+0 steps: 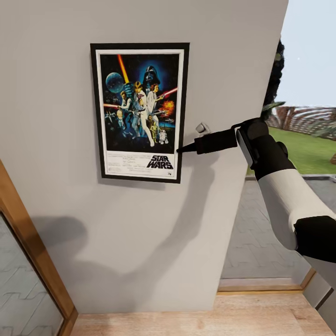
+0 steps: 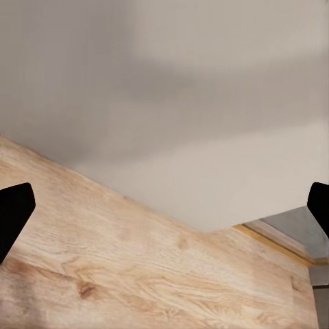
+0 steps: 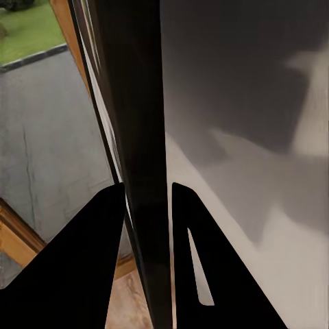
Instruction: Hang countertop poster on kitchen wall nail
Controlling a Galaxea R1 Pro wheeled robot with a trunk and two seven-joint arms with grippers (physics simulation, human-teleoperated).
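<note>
Fingers of the right gripper (image 1: 179, 150) pinch the poster (image 1: 140, 112) at its lower right edge, frame (image 3: 140, 171) between them. Poster stands upright, long axis vertical, held just off the wall (image 1: 56, 93). Left gripper (image 2: 164, 205) hangs spread and empty over the floor (image 2: 137, 274).

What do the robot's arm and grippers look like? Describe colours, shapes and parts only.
The right arm has smooth rounded white shells joined by glossy black segments, with a black wrist. The right gripper is matte black with slim pointed fingers. The left gripper's black fingertips are blunt. No cables or markings are visible.
</note>
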